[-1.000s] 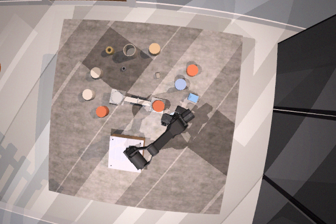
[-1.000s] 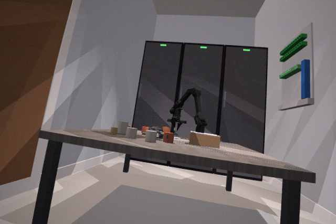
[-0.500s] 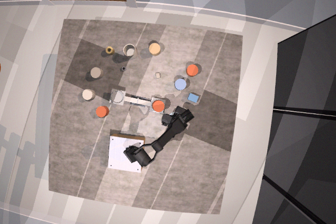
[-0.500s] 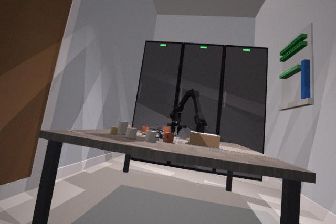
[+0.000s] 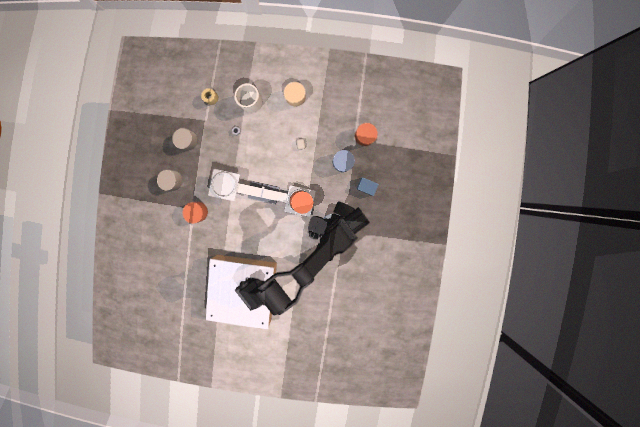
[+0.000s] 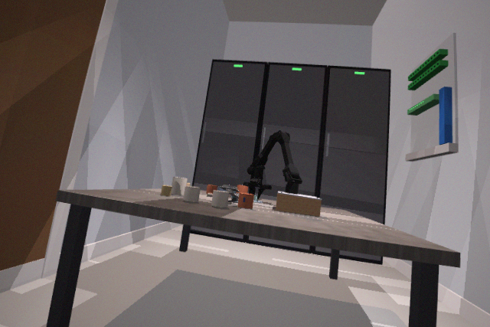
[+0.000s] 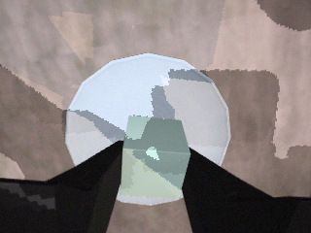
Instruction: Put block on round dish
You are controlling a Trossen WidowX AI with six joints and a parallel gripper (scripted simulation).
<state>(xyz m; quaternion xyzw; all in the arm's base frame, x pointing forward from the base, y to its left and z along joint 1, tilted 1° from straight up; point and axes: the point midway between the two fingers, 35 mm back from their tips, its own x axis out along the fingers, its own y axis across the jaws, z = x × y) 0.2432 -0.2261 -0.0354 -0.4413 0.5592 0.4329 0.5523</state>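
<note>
My gripper (image 6: 258, 194) (image 7: 152, 150) is shut on a pale green block (image 7: 155, 160). It holds the block low over the round pale dish (image 7: 194, 112); in the wrist view the block overlaps the dish's lower part. Whether the block touches the dish cannot be told. The arm hides most of the dish in the top view. An orange cup (image 5: 301, 202) stands on the balance's right end. The balance (image 5: 249, 190) has a bare pan (image 5: 224, 183) at its left end. Another orange cup (image 5: 194, 212) (image 6: 245, 201) stands on the table left of the balance.
A white-topped box (image 5: 224, 303) (image 6: 298, 204) is near the arm's base. A blue cup (image 5: 343, 160), a blue block (image 5: 368, 186) and an orange cup (image 5: 366, 134) stand beyond the gripper. Two beige cups (image 5: 183, 138) (image 5: 168, 180) are at the left.
</note>
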